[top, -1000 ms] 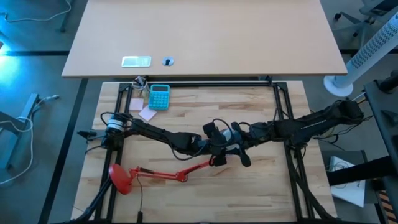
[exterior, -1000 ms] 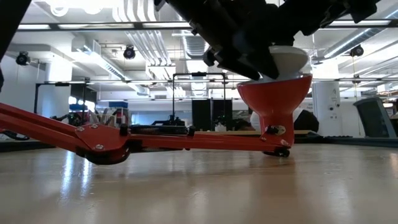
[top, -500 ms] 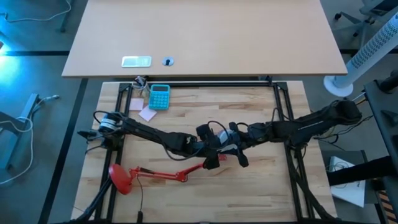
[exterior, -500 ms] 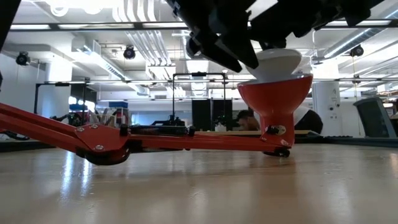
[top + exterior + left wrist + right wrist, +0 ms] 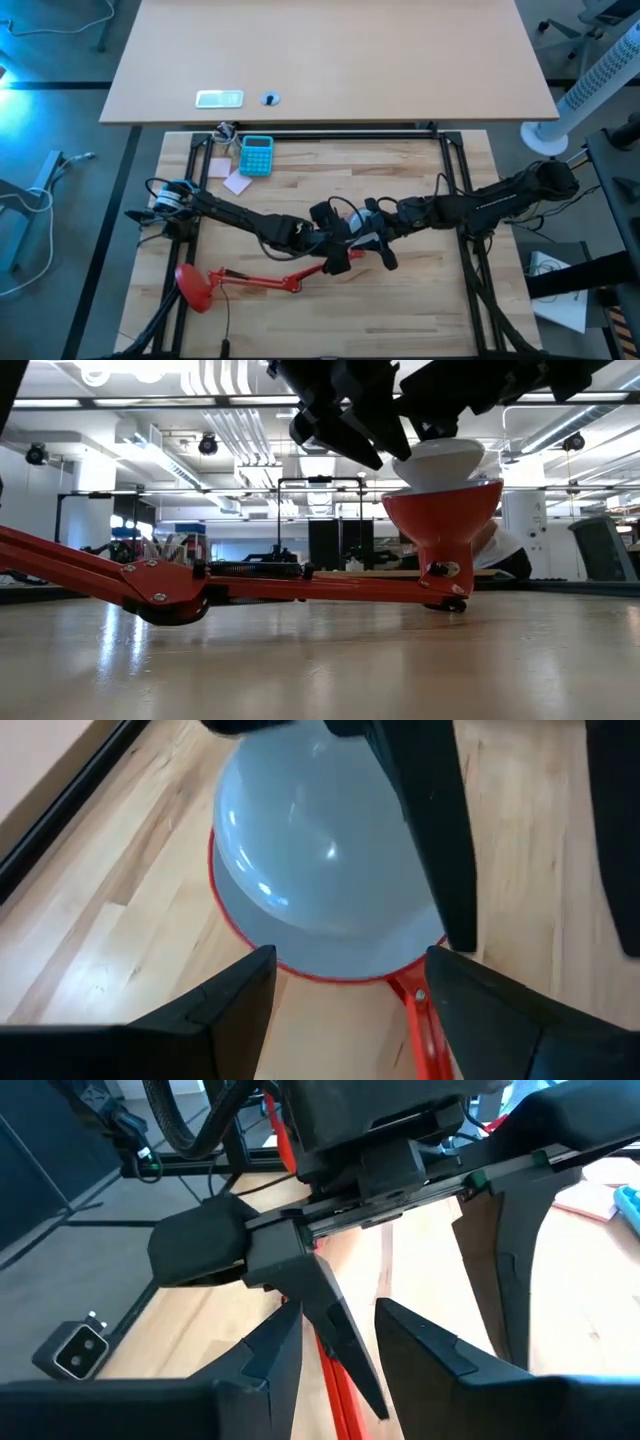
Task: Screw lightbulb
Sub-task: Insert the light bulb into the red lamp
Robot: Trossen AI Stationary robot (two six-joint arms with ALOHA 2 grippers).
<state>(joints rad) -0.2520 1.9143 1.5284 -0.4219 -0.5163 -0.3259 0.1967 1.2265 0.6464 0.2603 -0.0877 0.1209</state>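
Red lamp [image 5: 200, 585] lay on its side along the wood table [image 5: 320, 660], shade [image 5: 441, 520] mouth-up. White bulb [image 5: 438, 462] sat in the shade, dome above the rim. Left gripper [image 5: 345, 975] hung over it, fingers spread wide above and left of the shade, not touching. Right gripper [image 5: 340, 1335] hovered beside, fingers apart, empty. Farther back: teal calculator [image 5: 257, 156], pink notes [image 5: 236, 182].
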